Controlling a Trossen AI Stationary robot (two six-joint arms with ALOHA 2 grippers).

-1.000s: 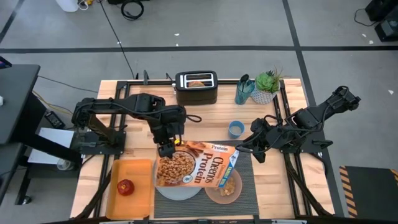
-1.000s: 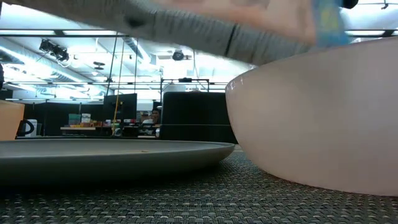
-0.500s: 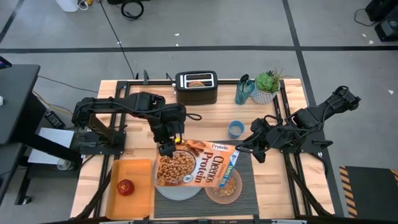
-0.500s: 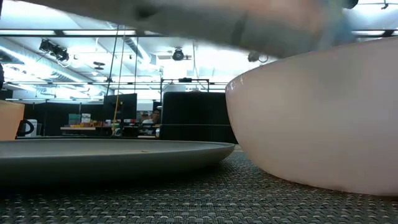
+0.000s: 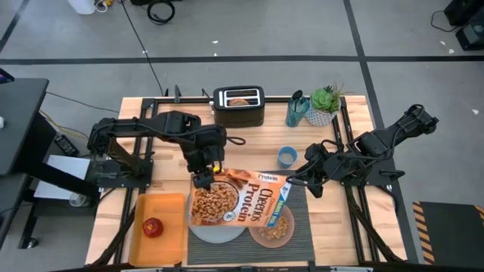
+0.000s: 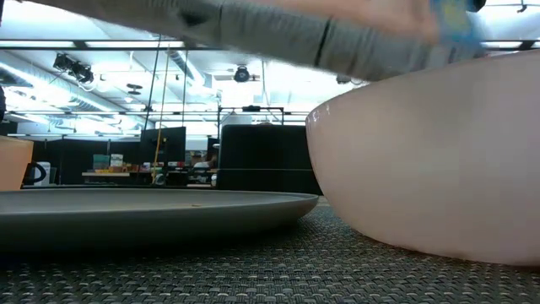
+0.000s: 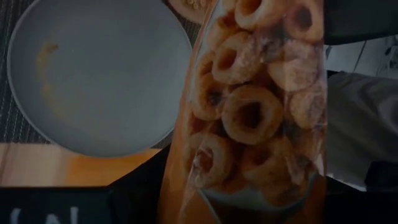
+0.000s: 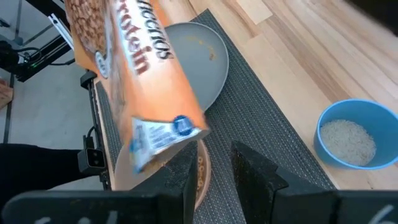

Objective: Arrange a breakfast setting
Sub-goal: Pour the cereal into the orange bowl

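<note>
Pink bowl, cereal in it, and grey plate are set on the ribbed mat. Cereal box is held tilted over both, clamped by left gripper. Right gripper is parked beside the mat; its jaws are part open.

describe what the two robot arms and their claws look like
Both arms are dark, jointed, black-cabled; the left arm and right arm stand on black bases. The right claw has two flat matte-black fingers. The left claw is dark too.
</note>
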